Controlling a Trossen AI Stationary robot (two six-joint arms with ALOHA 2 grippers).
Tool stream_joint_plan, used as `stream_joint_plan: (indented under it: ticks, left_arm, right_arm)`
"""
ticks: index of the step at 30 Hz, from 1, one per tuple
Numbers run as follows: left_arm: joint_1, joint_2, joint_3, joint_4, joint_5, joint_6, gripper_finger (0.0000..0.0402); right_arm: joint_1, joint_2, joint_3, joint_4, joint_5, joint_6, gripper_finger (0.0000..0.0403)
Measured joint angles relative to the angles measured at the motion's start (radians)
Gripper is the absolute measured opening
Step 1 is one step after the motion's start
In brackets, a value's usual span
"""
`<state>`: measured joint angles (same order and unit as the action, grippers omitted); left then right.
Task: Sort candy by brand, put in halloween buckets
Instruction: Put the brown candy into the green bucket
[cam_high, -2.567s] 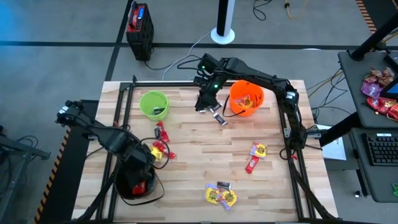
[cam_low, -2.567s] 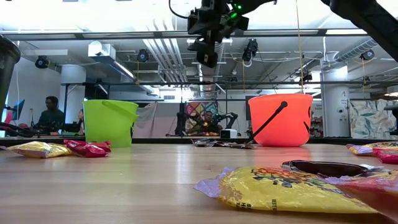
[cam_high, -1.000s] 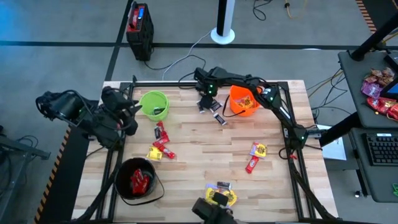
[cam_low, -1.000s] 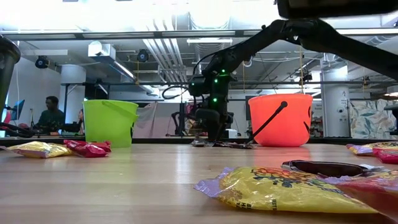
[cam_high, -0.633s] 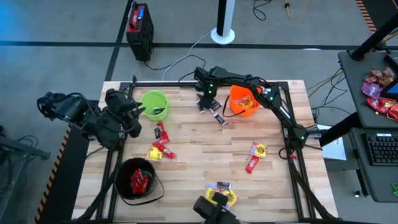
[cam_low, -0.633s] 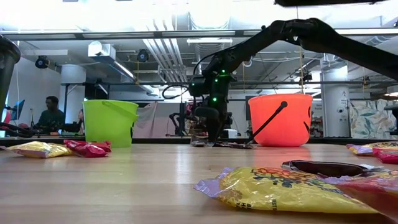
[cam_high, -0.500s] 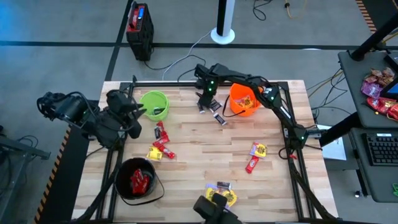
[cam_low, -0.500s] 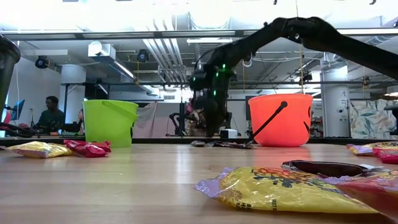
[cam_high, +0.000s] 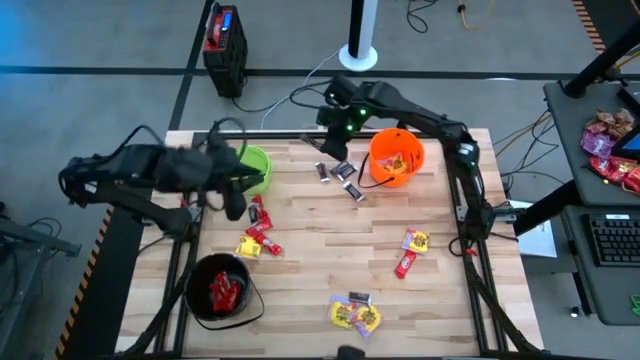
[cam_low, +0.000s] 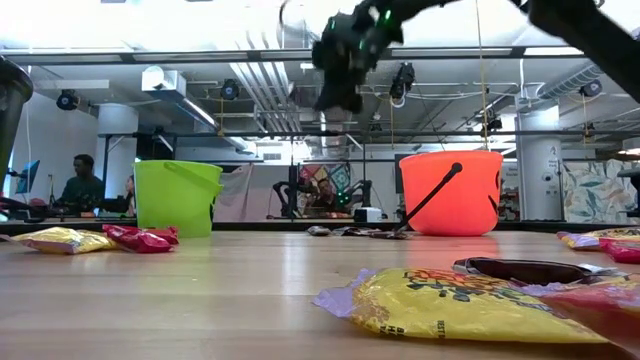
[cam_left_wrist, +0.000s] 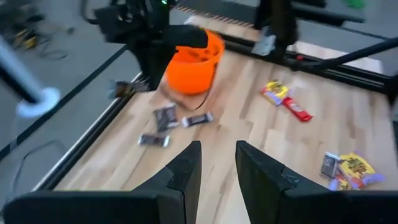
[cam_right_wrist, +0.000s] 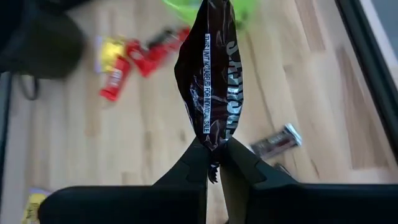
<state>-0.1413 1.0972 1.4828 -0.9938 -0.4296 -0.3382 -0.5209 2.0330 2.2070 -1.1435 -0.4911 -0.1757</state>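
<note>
- The left gripper (cam_high: 236, 205) is over the table's left side, just beside the lime green bucket (cam_high: 250, 168) and above the red candies (cam_high: 261, 213). Its fingers (cam_left_wrist: 184, 173) stand a little apart with nothing between them. If it goes down here without care, the arm could knock the green bucket or push the red and yellow candies (cam_high: 251, 245) into one mixed heap.
- The black bucket (cam_high: 217, 291) at the near left already has red wrappers inside; a yellow piece dropped there would spoil the sorting.
- The right gripper (cam_high: 336, 124) is raised above the far edge of the table, between the green bucket and the orange bucket (cam_high: 397, 158). Its fingers are closed on one end of a dark-wrapped candy (cam_right_wrist: 210, 81), which hangs free from the tips.
- The grip is only on the thin end of the wrapper, so I think a fast swing could make the candy slip out and fall outside a bucket.
- Four more dark candies (cam_high: 340, 176) lie on the wood just beside the orange bucket; a low pass could scatter them or catch the bucket's wire handle (cam_low: 434, 193).
- The orange bucket seems to hold yellow and red wrappers, so I judge the dark candy could be put with the wrong brand.
</note>
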Motion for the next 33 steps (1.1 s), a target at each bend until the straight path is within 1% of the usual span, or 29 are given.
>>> stream_joint_plan:
  ticks: [4, 7, 9, 11, 14, 18, 21, 25, 27, 33]
  left_arm:
    - [0.169, 0.000, -0.089, 0.199, 0.245, 0.173, 0.0082]
    - [0.258, -0.004, -0.182, 0.357, 0.410, 0.214, 0.0079]
    - [0.294, -0.010, -0.243, 0.460, 0.474, 0.212, 0.0079]
    - [0.308, -0.017, -0.296, 0.561, 0.490, 0.201, 0.0079]
    - [0.310, -0.031, -0.344, 0.657, 0.482, 0.199, 0.0080]
    - [0.315, -0.037, -0.350, 0.666, 0.398, 0.199, 0.0090]
    - [0.329, -0.036, -0.351, 0.661, 0.364, 0.197, 0.0103]
    - [0.351, -0.025, -0.352, 0.660, 0.363, 0.181, 0.0122]
    - [0.356, -0.016, -0.353, 0.668, 0.383, 0.180, 0.0130]
    - [0.367, 0.033, -0.353, 0.770, 0.425, 0.180, 0.0137]
  right_arm:
    - [0.042, -0.080, -0.003, 0.004, -0.012, -0.018, 0.0014]
    - [0.075, -0.124, -0.003, 0.003, -0.021, -0.027, 0.0014]
    - [0.094, -0.143, -0.003, 0.003, -0.040, -0.020, 0.0014]
    - [0.108, -0.156, -0.004, 0.003, -0.044, 0.004, 0.0014]
    - [0.118, -0.169, -0.004, 0.002, -0.044, 0.025, 0.0014]
    - [0.129, -0.183, -0.004, 0.004, -0.043, 0.028, 0.0014]
    - [0.143, -0.191, -0.004, 0.004, -0.043, 0.031, 0.0014]
    - [0.166, -0.206, -0.005, 0.017, -0.059, 0.029, 0.0014]
    - [0.174, -0.209, -0.004, 0.022, -0.060, 0.029, 0.0014]
    - [0.179, -0.202, -0.004, 0.048, -0.087, 0.015, 0.0014]
